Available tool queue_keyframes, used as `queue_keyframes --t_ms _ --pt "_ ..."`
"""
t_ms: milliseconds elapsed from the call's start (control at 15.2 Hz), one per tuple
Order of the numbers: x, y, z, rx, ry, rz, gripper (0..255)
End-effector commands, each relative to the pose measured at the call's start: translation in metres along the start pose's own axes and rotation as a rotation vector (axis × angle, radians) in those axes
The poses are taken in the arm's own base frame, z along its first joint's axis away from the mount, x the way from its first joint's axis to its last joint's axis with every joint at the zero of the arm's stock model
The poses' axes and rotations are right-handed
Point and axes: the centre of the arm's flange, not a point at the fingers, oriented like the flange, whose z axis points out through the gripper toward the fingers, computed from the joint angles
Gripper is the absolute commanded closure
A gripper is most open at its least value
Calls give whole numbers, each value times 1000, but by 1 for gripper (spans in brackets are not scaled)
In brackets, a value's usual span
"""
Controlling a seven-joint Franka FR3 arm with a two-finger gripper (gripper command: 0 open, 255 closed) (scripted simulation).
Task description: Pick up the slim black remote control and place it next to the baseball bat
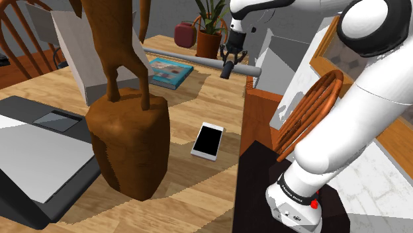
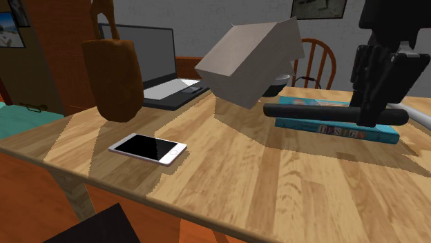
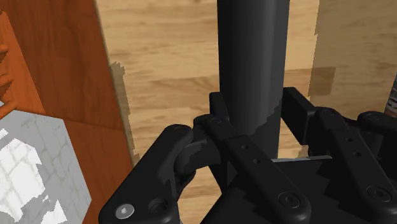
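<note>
Our hand (image 3: 253,127) is closed on the black remote (image 3: 251,57), holding it in the air close to the bat (image 1: 198,61) on the table (image 1: 198,99). Pickup looks done; we judge lowering it beside the bat and letting go remain.

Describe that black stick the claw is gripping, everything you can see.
The slim black remote control is a long, plain, matte dark bar with rounded ends; no buttons show. The claw is shut on it nearer one end, holding it level, seemingly just above the wooden table.
</note>
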Motion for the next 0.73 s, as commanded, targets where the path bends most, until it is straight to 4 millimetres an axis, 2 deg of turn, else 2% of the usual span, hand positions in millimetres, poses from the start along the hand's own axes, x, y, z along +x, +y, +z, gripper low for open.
queue_keyframes --t_ms 0,660 --pt "22 16 -1 0 0 -1 255" --pt "129 93 -4 0 0 -1 255"
